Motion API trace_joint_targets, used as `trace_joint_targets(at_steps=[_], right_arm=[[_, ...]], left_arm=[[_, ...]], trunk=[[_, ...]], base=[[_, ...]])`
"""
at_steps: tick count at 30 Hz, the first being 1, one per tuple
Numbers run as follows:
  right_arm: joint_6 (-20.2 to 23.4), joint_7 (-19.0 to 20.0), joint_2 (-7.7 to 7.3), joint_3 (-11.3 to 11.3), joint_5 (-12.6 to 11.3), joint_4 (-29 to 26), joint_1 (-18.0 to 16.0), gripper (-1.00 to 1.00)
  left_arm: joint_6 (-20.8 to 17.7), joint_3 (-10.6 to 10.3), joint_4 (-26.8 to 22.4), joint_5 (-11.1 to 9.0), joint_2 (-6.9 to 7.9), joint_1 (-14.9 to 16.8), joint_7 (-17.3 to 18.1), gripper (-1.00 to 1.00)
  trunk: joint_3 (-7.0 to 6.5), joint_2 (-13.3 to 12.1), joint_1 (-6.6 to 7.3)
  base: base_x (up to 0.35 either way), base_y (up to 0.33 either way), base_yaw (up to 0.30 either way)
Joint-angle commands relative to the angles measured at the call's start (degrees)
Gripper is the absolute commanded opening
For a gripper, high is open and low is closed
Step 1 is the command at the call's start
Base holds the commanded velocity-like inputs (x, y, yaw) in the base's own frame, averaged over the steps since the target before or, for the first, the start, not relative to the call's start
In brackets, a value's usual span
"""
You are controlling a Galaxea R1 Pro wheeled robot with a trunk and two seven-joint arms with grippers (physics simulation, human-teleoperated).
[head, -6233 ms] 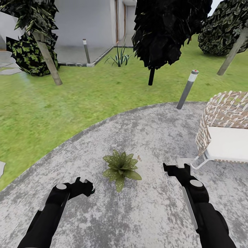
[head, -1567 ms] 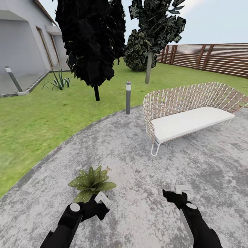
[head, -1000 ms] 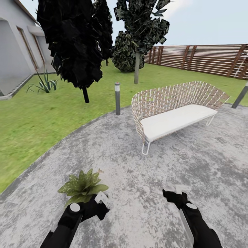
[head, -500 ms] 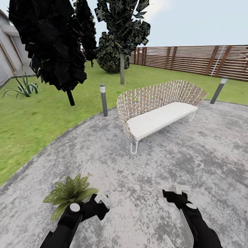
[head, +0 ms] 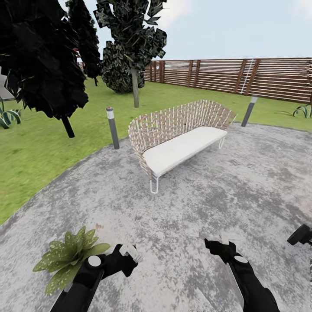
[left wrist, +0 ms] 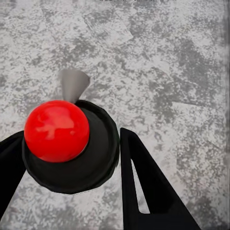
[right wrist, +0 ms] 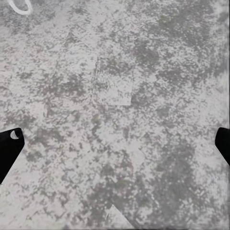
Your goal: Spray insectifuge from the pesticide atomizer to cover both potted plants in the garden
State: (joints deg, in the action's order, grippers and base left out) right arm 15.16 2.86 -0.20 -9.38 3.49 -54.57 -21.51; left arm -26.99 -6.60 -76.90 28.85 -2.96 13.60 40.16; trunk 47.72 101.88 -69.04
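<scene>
- The left gripper is gripping the pesticide atomizer, whose black top with a red round cap is sitting between the fingers over the stone patio.
- One potted plant is sitting on the patio just beside the left gripper, well apart from the wicker sofa.
- The right gripper is hanging with fingers spread wide, holding nothing.

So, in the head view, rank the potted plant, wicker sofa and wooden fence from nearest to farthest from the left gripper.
1. Potted plant, beside the left gripper on its left.
2. Wicker sofa, mid-patio ahead.
3. Wooden fence, along the far lawn edge.
</scene>
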Motion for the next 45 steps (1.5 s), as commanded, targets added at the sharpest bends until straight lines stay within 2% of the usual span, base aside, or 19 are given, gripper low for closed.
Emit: trace_joint_targets(at_steps=[1,13,24,45], right_arm=[[0.3,0.3,0.02,-0.1,0.4,-0.1,0.0,1.0],[0.3,0.3,0.02,-0.1,0.4,-0.1,0.0,1.0],[0.3,0.3,0.08,-0.1,0.4,-0.1,0.0,1.0],[0.3,0.3,0.02,-0.1,0.4,-0.2,0.0,1.0]], left_arm=[[-0.3,0.0,-0.1,0.3,-0.02,0.0,0.4,-1.0],[-0.3,0.2,-0.1,0.3,-0.01,0.0,0.4,-1.0],[-0.3,0.3,-0.1,0.3,-0.02,0.0,0.3,-1.0],[-0.3,0.4,-0.1,0.3,-0.02,0.0,0.3,-1.0]], trunk=[[0.03,0.0,0.01],[-0.22,0.0,0.01],[-0.3,0.0,0.01],[-0.3,0.0,0.01]], base=[[0.0,0.0,-0.26],[0.071,0.0,-0.26],[0.337,0.0,-0.097],[0.345,0.0,-0.26]])
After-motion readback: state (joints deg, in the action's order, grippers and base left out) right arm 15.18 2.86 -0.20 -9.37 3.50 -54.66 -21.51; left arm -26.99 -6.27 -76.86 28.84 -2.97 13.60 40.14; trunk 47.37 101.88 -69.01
